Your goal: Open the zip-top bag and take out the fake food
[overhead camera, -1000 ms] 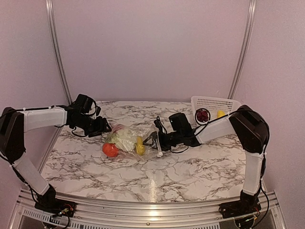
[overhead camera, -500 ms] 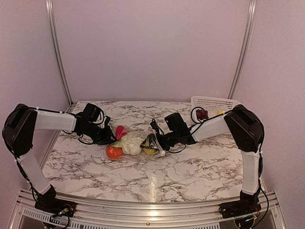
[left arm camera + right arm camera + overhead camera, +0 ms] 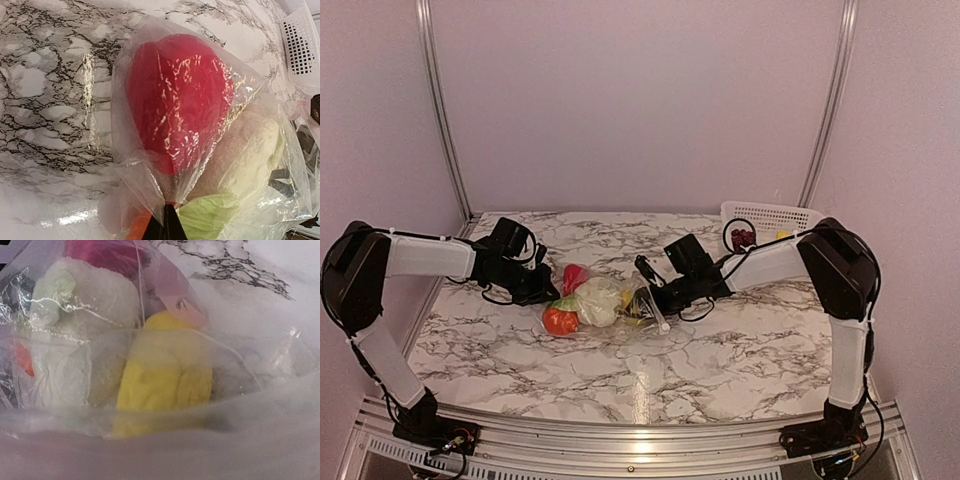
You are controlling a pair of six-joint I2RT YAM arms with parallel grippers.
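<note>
The clear zip-top bag (image 3: 610,305) lies mid-table with fake food inside: an orange-red ball (image 3: 559,321), a red piece (image 3: 177,95), a pale green leafy piece (image 3: 250,155) and a yellow piece (image 3: 165,377). My left gripper (image 3: 167,222) is shut, pinching the bag's plastic at its left end, just below the red piece. The right gripper (image 3: 651,304) is at the bag's right end. In the right wrist view, blurred plastic film covers the lower part and hides the fingers, so how the jaws stand is unclear.
A white lattice basket (image 3: 770,216) stands at the back right, holding a dark purple grape cluster (image 3: 744,238) and a yellow piece (image 3: 782,236). Aluminium posts rise at the two back corners. Walls close in on both sides.
The left gripper moved right to the bag and shut on its plastic. The right gripper stayed at the bag's other end. The bag is more bunched, with the red piece showing.
</note>
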